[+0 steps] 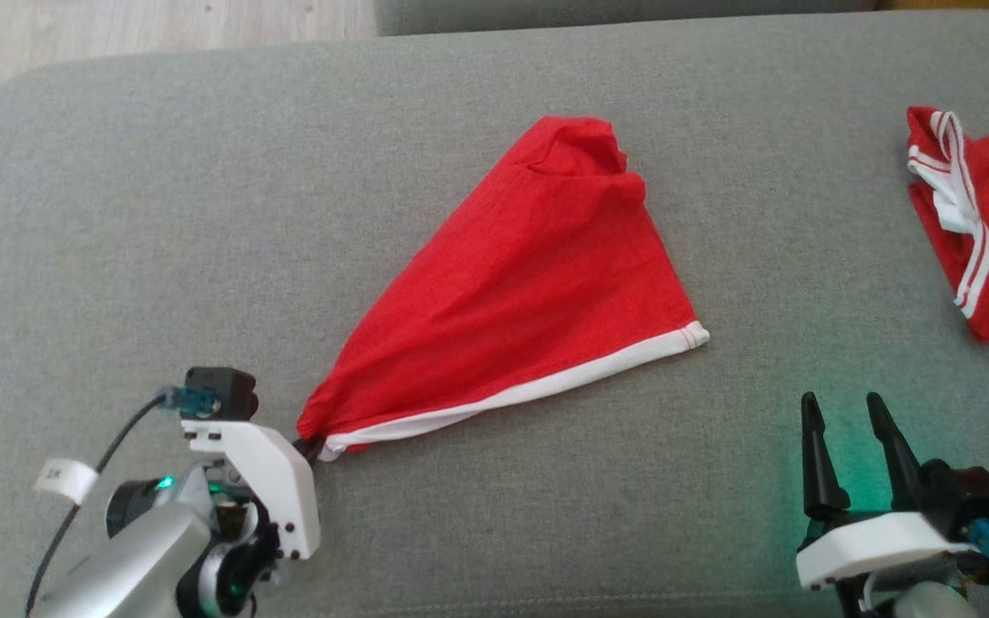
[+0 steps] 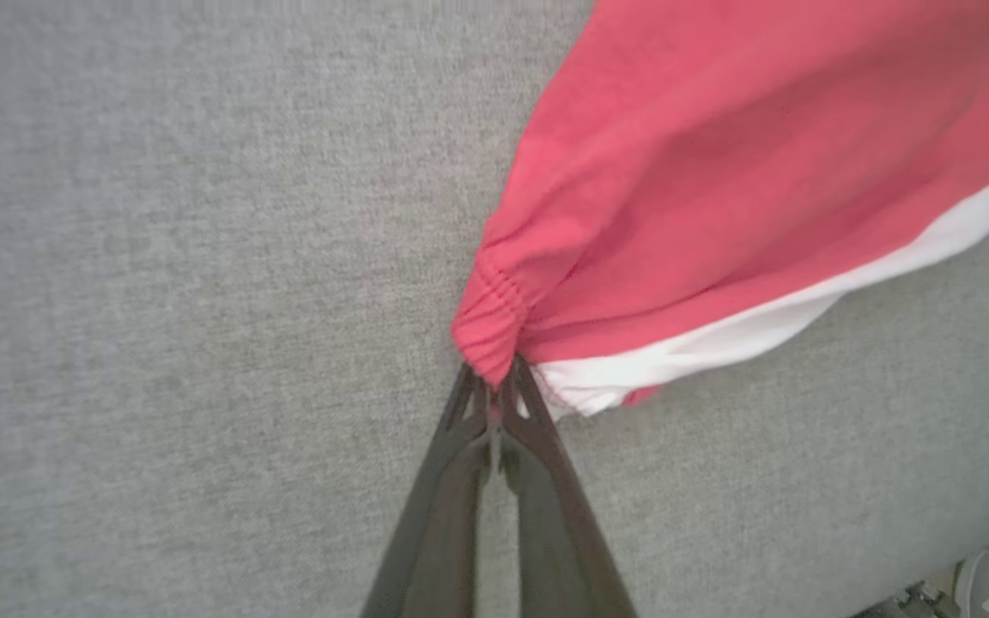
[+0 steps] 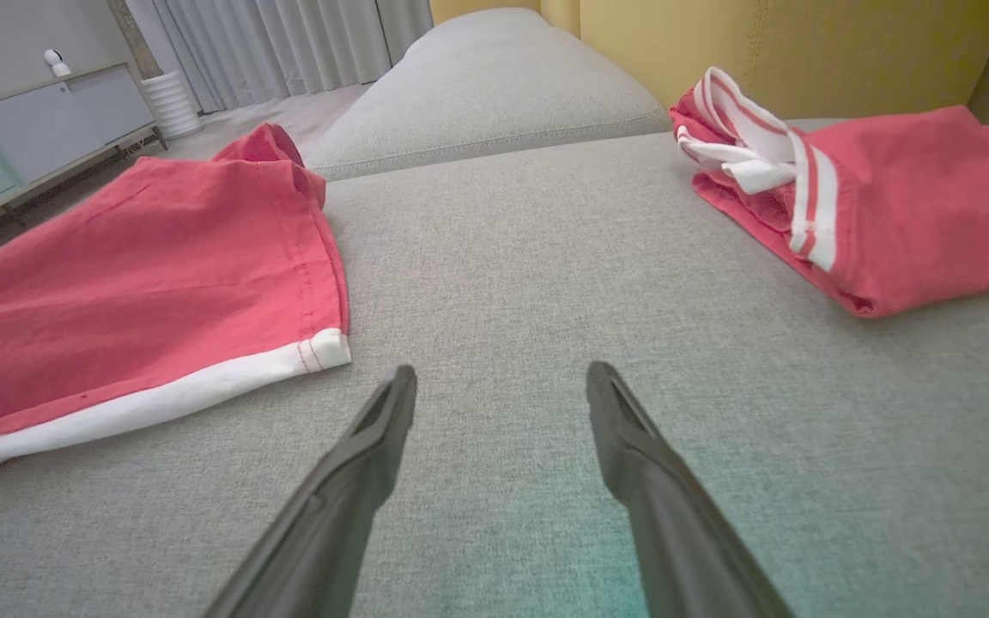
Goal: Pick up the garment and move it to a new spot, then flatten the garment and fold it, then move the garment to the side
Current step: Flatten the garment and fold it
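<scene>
One garment (image 1: 529, 283) corner sits pinched in the left gripper (image 2: 494, 384).

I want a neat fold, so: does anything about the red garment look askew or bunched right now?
Yes. The red garment is not flat: it fans out from a point where the shut left gripper pinches one corner, and its far end is rumpled. The right gripper stands open, apart from it, holding nothing.

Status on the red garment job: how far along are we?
Early. Nothing looks finished: the red garment lies unflattened, drawn into a cone on the grey cushion. In hand: left gripper shut on its corner; right gripper open, empty. Remaining: flatten, fold, move aside.
</scene>
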Controlling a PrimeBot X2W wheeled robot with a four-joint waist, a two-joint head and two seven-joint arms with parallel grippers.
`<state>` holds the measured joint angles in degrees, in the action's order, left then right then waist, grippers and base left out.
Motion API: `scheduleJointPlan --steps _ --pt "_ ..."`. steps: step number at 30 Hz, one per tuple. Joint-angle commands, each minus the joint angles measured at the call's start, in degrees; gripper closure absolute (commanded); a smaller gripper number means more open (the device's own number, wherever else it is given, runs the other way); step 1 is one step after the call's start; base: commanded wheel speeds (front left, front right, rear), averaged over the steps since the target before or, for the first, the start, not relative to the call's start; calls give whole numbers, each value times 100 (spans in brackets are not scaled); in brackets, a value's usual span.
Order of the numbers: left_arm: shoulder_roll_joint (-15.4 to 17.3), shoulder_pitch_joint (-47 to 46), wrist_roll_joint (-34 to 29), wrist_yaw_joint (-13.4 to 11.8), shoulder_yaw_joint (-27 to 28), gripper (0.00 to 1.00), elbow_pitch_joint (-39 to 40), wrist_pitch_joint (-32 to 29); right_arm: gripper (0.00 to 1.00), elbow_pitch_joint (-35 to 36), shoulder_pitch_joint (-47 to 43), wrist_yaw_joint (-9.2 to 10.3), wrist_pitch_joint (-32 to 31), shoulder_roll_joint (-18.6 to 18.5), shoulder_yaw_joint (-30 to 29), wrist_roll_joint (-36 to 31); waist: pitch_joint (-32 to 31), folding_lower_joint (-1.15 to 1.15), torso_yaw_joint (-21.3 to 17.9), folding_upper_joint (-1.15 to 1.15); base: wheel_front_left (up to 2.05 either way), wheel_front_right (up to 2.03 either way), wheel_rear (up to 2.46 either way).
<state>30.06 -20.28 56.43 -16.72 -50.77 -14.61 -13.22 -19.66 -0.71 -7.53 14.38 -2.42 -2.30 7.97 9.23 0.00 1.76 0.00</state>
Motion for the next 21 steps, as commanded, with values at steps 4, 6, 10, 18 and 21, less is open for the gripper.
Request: scheduleJointPlan --steps 4,6,10,18,21 --pt "-7 -166 12 46 355 64 -45 343 0 126 -56 4 62 -45 100 -64 -136 0 53 0 0 0 0" --pt "-14 -143 27 91 353 37 -44 372 0 121 -84 4 62 -45 97 -67 -162 0 66 0 0 0 0" --pt "9 -40 89 206 418 0 63 548 0 108 -169 4 62 -45 81 -73 -268 0 119 0 0 0 0" --pt "64 327 -50 -77 771 0 664 1501 0 218 -243 4 62 -45 -33 -78 -445 0 263 0 0 0 0" --pt "-137 591 -12 -251 946 0 850 1992 0 350 -296 4 62 -45 -103 -93 -507 0 365 0 0 0 0"
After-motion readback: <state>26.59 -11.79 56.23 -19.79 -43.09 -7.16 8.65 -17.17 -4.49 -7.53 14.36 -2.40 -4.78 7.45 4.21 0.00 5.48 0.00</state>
